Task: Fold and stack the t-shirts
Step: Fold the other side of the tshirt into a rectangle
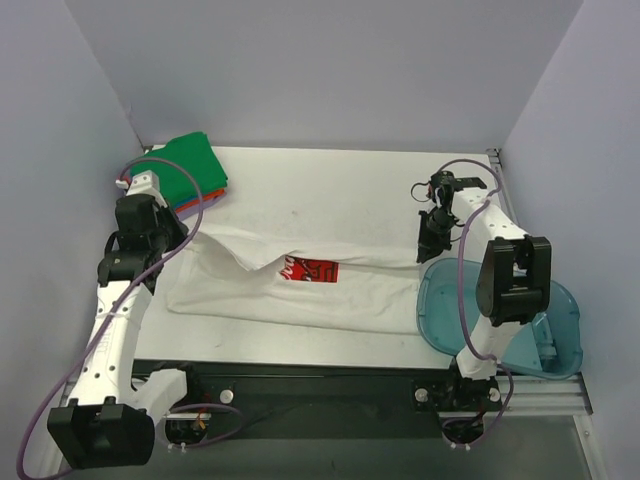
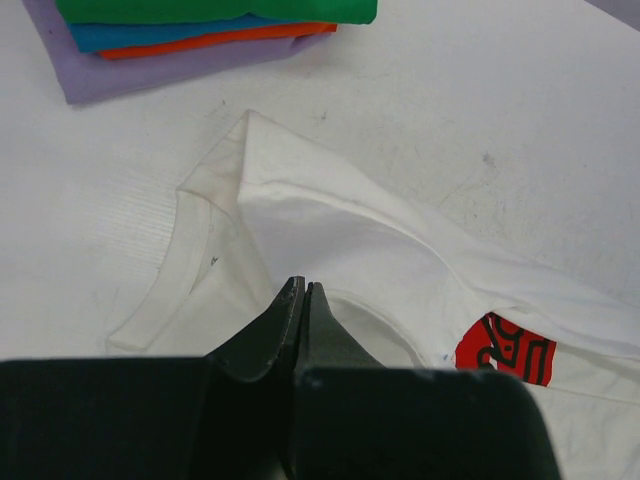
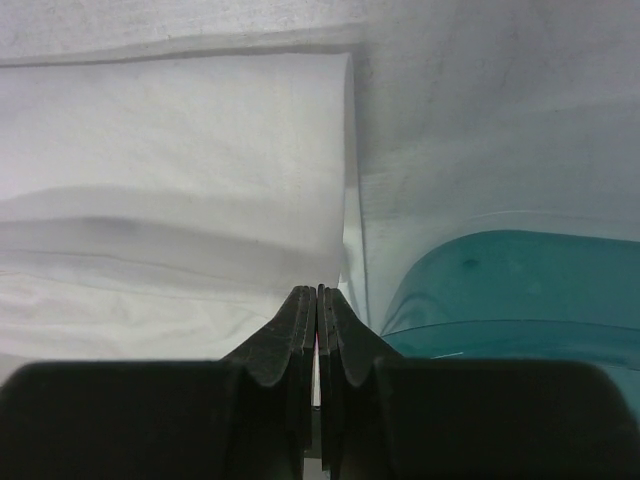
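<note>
A white t-shirt (image 1: 300,290) with a red logo (image 1: 308,269) lies lengthwise across the table, its far layer folded over and rumpled. My left gripper (image 1: 188,236) is shut at the shirt's left end by the collar (image 2: 185,255); the cloth's creases run in to its fingertips (image 2: 290,300). At the shirt's right edge (image 3: 345,200) my right gripper (image 1: 428,247) is shut, with a sliver of white cloth between its fingers (image 3: 300,320). At the back left is a stack of folded shirts (image 1: 190,172): green (image 2: 220,10) over blue, red-orange and lavender (image 2: 130,75).
A translucent blue plastic bin (image 1: 505,315) sits at the near right, right beside the right gripper and partly under the right arm. Grey walls close in the table on the left, back and right. A black rail runs along the near edge.
</note>
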`<state>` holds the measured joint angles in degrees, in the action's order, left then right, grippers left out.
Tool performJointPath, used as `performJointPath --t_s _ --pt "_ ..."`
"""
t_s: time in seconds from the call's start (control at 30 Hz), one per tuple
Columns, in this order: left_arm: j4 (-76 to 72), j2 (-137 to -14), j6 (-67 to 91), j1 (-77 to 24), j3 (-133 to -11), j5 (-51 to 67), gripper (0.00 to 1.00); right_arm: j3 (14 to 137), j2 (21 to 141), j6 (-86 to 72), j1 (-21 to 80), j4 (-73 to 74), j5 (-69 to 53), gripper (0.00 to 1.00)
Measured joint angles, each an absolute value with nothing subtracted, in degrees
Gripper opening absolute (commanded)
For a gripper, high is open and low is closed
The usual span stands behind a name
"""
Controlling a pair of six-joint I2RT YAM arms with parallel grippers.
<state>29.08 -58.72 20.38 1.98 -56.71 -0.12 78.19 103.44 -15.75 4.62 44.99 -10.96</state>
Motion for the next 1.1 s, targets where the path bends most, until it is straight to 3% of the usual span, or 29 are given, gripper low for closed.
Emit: performJointPath --t_s 0.47,0.5,0.53,0.63,0.73,1.1 --pt "35.6 -50.4 23.0 2.0 -52.1 -3.3 0.0 76.9 103.2 -14.9 6.6 44.9 -9.6 0.0" --pt "36.0 -50.2 23.2 2.0 -51.8 -3.4 0.0 76.6 102.9 -14.9 6.9 44.8 -9.4 0.03" --pt "36.4 -49.8 23.4 2.0 -51.5 -3.6 0.0 76.2 102.5 -14.8 7.1 44.8 -9.3 0.16" --pt "37.7 -48.8 23.6 2.0 -50.9 -4.1 0.0 75.2 101.1 -14.9 7.8 44.9 -8.3 0.41" --pt "38.4 -48.0 23.6 2.0 -50.6 -4.2 0.0 74.8 99.9 -14.8 8.0 44.9 -7.2 0.54" --pt "39.8 -49.1 23.2 2.0 -49.5 -3.8 0.0 85.0 100.9 -13.7 13.2 46.5 -4.4 0.53"
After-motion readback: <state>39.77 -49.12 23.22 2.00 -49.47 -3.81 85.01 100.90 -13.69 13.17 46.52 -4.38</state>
